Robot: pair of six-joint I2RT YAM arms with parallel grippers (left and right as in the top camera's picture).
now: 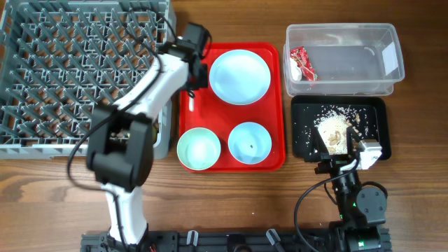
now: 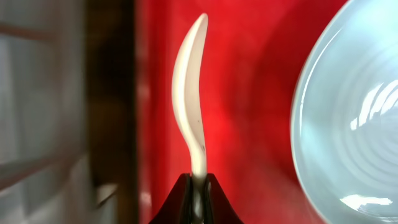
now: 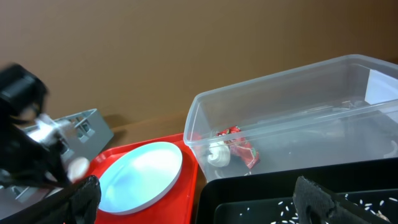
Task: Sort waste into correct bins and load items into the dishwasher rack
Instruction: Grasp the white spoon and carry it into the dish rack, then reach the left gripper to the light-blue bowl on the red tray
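Left hand clamped partway along white plastic utensil, over left strip of red tray; lifted or resting, cannot tell. Even gripped partway along, utensil may swivel or slip on carry to dishwasher rack at left, or drop through grid. Pale blue plate rim close by, could get clipped. Green bowl, blue bowl sit on tray. Wrapper in clear tub; scraps in black tray. Right hand spread wide, empty, over black tray.
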